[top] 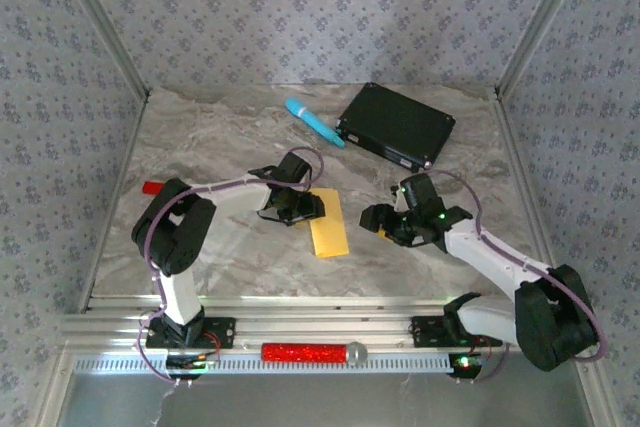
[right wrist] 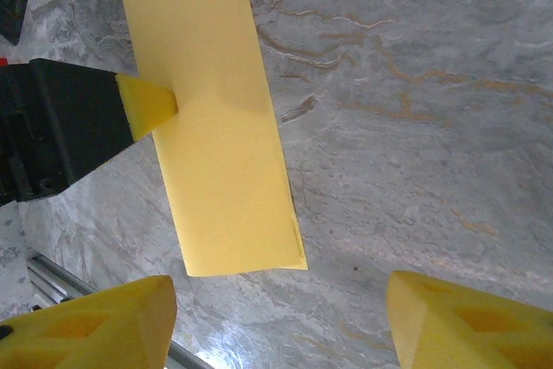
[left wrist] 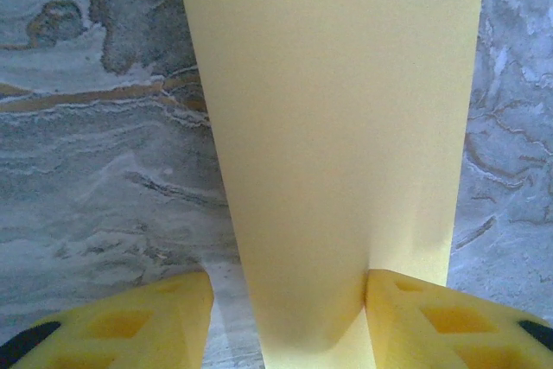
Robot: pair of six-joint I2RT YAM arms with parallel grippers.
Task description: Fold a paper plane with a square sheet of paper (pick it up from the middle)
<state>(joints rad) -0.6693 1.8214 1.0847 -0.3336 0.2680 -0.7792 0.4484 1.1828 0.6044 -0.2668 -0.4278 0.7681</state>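
Early stage, by my read: the square sheet of paper (top: pixel 329 226) lies flat mid-table as a long rectangle with doubled edges, so one half-fold looks done; nose folds, wing folds and the dart shape are not yet made. Left arm reaches in from its base, elbow high, left gripper (top: pixel 303 208) low over the sheet's far-left edge. In its wrist view the jaws are parted with the sheet running between; one pad (left wrist: pixel 432 321) touches the paper, the other sits clear, so it is pressing, not clamping. Right arm stretches inward, right gripper (top: pixel 385 221) hovering near the sheet's right side over bare marble table (right wrist: pixel 415 127), jaws wide, holding nothing.
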